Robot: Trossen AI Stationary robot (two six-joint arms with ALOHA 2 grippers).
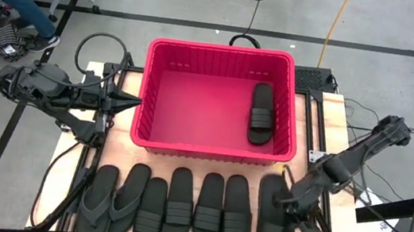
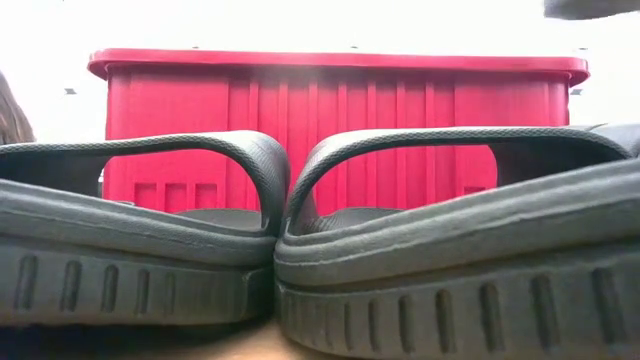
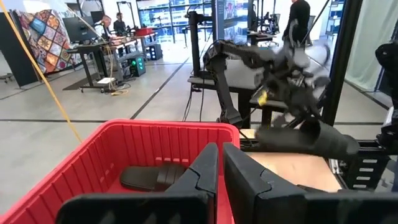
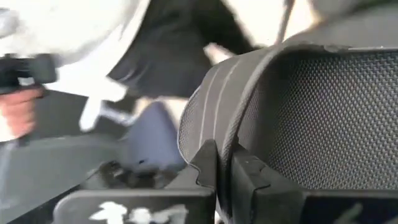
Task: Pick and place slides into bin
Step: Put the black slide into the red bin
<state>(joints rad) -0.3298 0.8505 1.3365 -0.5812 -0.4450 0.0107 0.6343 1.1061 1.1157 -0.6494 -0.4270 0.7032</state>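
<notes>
Currently on record, entries as follows:
Bin: red ribbed bin (image 1: 159, 86) at the far middle of the counter (image 1: 314, 126), between the two arms
Slide in bin: one dark slide (image 1: 262, 113) lies flat on the bin floor against the right wall, strap across its middle
Row of slides: six slides (image 1: 167, 205) lie side by side along the counter's near edge, just in front of the bin; the two leftmost have thong straps, the rest wide ribbed straps
Low view: two of these slides (image 2: 280, 240) fill the foreground, soles touching, with the bin wall (image 2: 340, 110) behind them
Right hand: right hand (image 1: 289, 202) at the near right corner of the counter, fingers pinched together on the strap of the last slide (image 1: 275, 221), at the right end of the row; the right wrist view shows the fingers (image 4: 245, 171) closed on the strap edge (image 4: 214, 99) beside the textured footbed
Left hand: left hand (image 1: 130, 103) waits at the bin's left wall, fingers (image 3: 205, 168) closed with nothing between them
Person: a leg and shoe (image 1: 41, 40) on the floor at the far left
</notes>
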